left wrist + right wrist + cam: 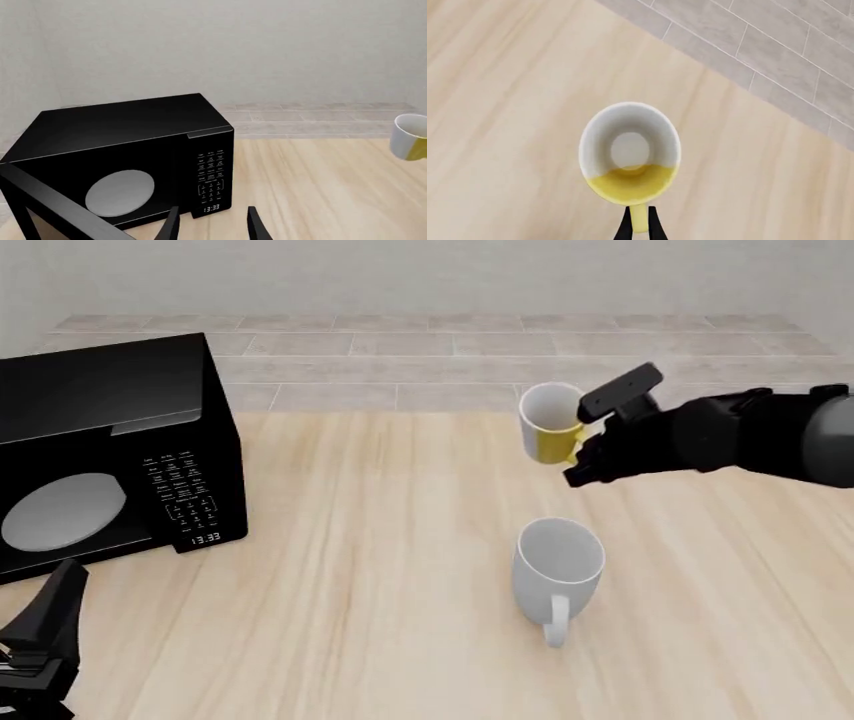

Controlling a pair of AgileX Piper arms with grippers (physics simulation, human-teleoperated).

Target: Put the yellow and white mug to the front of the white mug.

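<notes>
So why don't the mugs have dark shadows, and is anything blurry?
Front view: flat, even light, only a faint shadow under the white mug; everything sharp. Right wrist view: the yellow and white mug, pinched by the right tool, casts no visible shadow. Left wrist view: the microwave shows no glare.

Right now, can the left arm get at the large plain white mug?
Probably yes: the left gripper idles open beside the black microwave, and bare wooden table lies between it and the white mug, though it's a long reach.

microwave [114,450] far left on table [360,570]. white mug [558,565] right of centre, near side. yellow and white mug [549,423] behind it, toward the table's far edge.
</notes>
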